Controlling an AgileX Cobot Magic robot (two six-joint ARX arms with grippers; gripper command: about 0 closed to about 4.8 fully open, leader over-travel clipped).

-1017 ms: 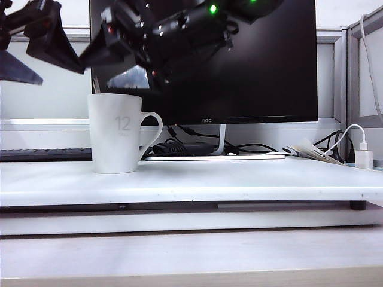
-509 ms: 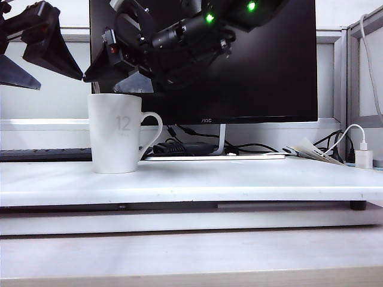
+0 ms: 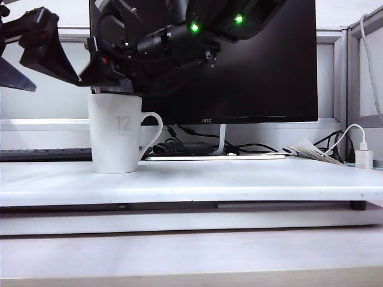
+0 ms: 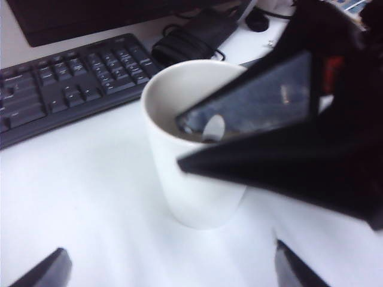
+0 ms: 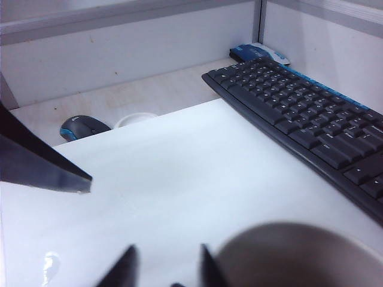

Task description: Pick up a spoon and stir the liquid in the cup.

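Since a second ago my right gripper has dropped from above the cup to its rim, its jaws narrowing. I judge I'm at the grasp: a sliver of the spoon shows at the cup's mouth, but whether it is pinched I cannot tell. My left gripper hangs beside the cup, spread wide, empty. Next: confirm the hold, then circle gently inside the cup.
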